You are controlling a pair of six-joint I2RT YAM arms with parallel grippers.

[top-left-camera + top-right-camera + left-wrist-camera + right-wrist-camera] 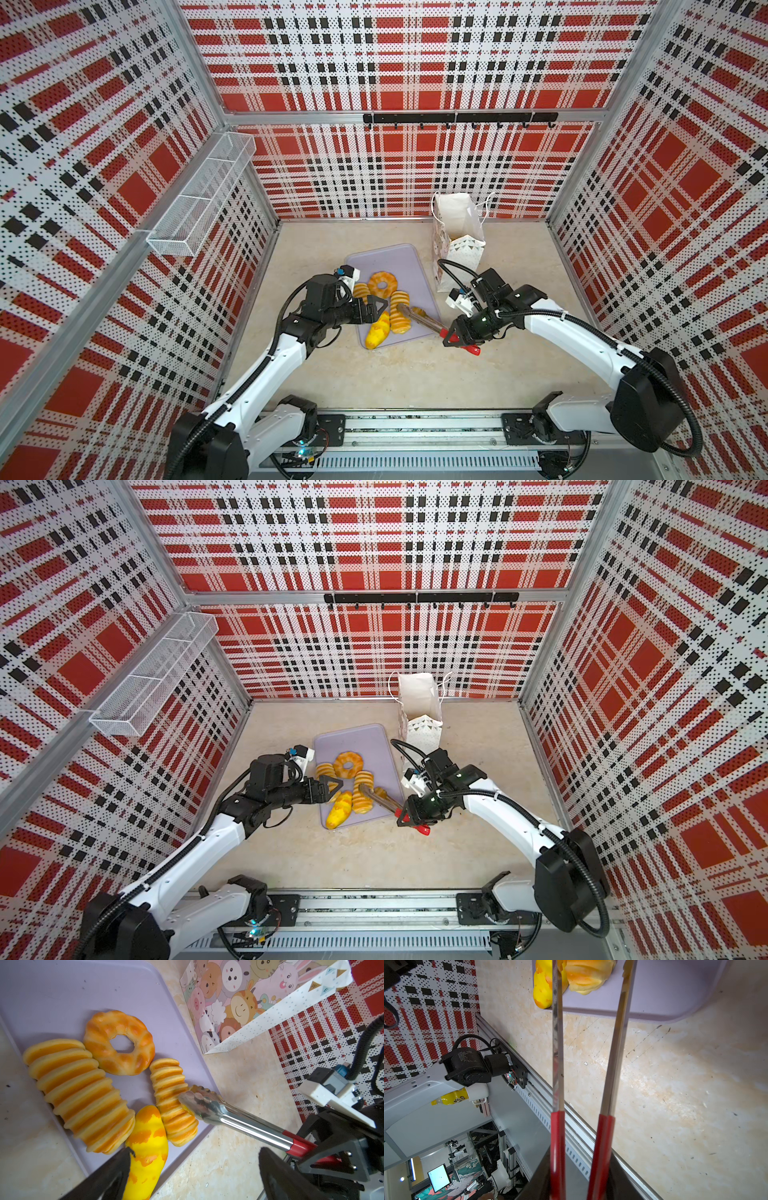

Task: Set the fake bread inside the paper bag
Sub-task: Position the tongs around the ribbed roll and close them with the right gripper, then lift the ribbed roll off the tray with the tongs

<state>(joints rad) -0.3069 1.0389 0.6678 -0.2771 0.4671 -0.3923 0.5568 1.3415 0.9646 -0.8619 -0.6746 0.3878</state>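
Several fake breads lie on the lavender tray (386, 257): a ring doughnut (383, 284), two ribbed loaves (79, 1093) (172, 1101) and a yellow bun (147, 1147). My left gripper (380, 309) hovers open over the tray's near end, one finger (116, 1169) above the yellow bun. My right gripper (451, 334) is shut on the red handles of metal tongs (419, 320). The tongs' tips (199, 1101) rest at the smaller ribbed loaf, with it between their arms. The paper bag (459, 232) stands upright and open behind the tray, to its right.
A white wire basket (199, 199) hangs on the left wall. A black hook rail (457, 118) runs along the back wall. The arms' base rail (415, 424) lines the front edge. Plaid walls close in three sides.
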